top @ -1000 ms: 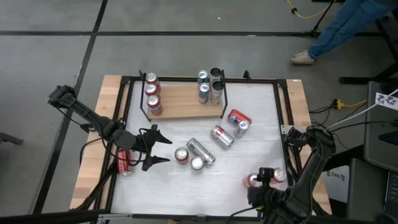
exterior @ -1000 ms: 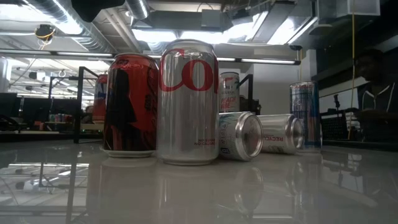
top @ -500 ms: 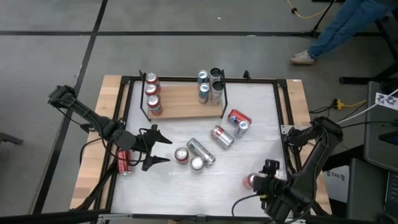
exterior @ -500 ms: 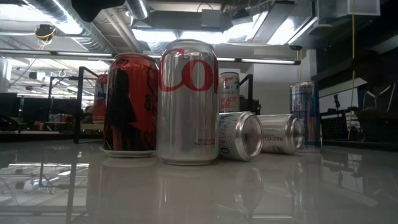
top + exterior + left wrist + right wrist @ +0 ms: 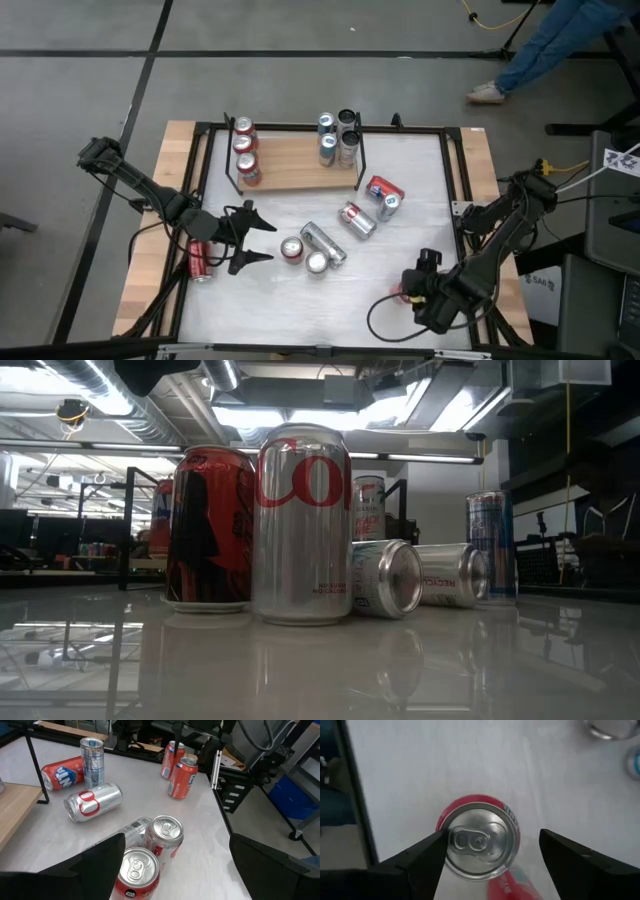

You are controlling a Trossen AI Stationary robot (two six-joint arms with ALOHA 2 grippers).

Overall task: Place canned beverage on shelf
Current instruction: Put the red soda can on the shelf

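The shelf (image 5: 295,165) is a wooden board with black rails at the table's far side. Three red cans (image 5: 245,148) stand at its left end and several cans (image 5: 338,135) at its right end. A red can (image 5: 480,842) stands upright near the table's right front corner (image 5: 404,292). My right gripper (image 5: 492,834) (image 5: 418,272) is open and points down over it, one finger on each side of its top. My left gripper (image 5: 272,241) (image 5: 177,842) is open at the table's left, facing two upright cans (image 5: 150,850).
Loose cans in mid-table: two upright (image 5: 304,255), a silver one lying (image 5: 325,240), another lying (image 5: 357,220), a red one lying (image 5: 385,187) beside a slim upright can (image 5: 388,206). A red can (image 5: 198,262) lies on the mat at left. A person's legs (image 5: 560,40) show beyond the table.
My right gripper has come down over the red can near the right front corner and tipped to point more steeply downward, while its arm has swung out toward the table's right edge. The arm now covers the second red can beside it. The cans have stayed put.
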